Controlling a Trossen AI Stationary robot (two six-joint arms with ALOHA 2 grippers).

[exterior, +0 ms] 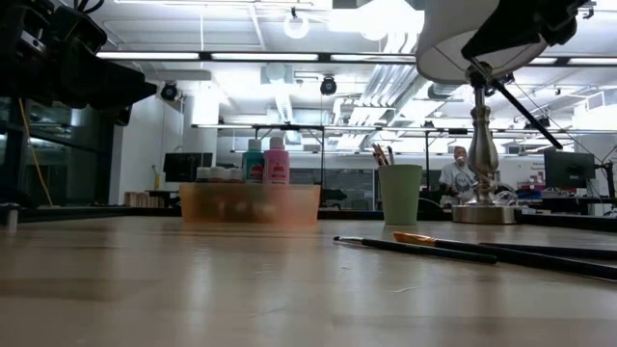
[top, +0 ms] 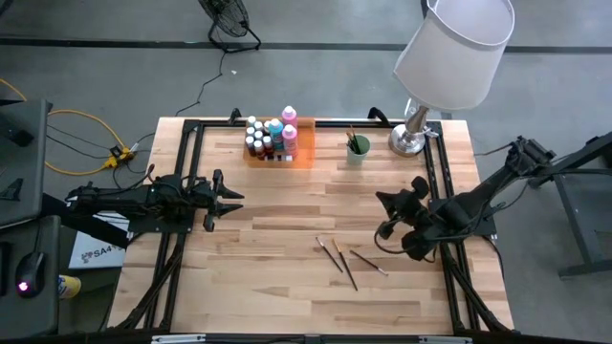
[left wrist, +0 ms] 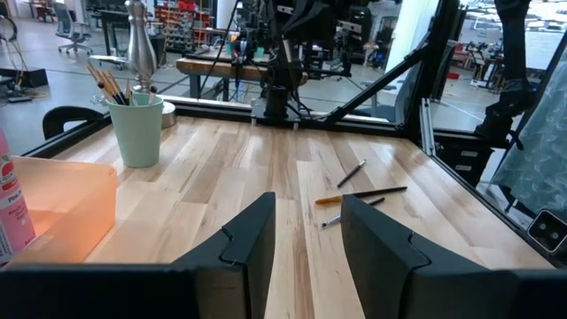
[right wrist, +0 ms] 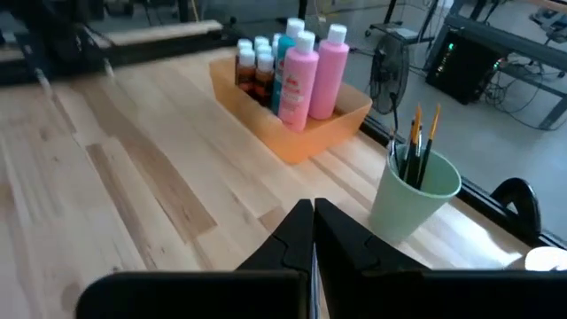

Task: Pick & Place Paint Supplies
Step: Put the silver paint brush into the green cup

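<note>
Three thin dark paintbrushes (top: 344,260) lie flat on the wood, and the low view shows them too (exterior: 415,247). My right gripper (top: 384,203) hovers above the table just far-right of them. It is shut (right wrist: 313,213) and points toward the pale green cup (right wrist: 412,199) and the orange tray (right wrist: 292,124). A fourth paintbrush (exterior: 516,99) slants down from it. White-capped paint bottles (top: 273,136) stand in the tray. My left gripper (top: 232,201) waits open (left wrist: 306,221) over the table's left half, touching nothing. My right gripper pinches a thin dark paintbrush between its two fingers. Only a sliver of it (right wrist: 313,261) shows in the slit between them, and the fingers hide which part they hold. In the low view the brush (exterior: 516,99) is lifted clear and slants down below the gripper.
The green cup (top: 357,148) at the far edge holds several orange-tipped brushes. A lamp (top: 449,53) with a white shade stands right of it. A black frame (top: 191,129) runs along the table's edges. Bare wood lies between the grippers. A person (exterior: 461,173) is in the room behind.
</note>
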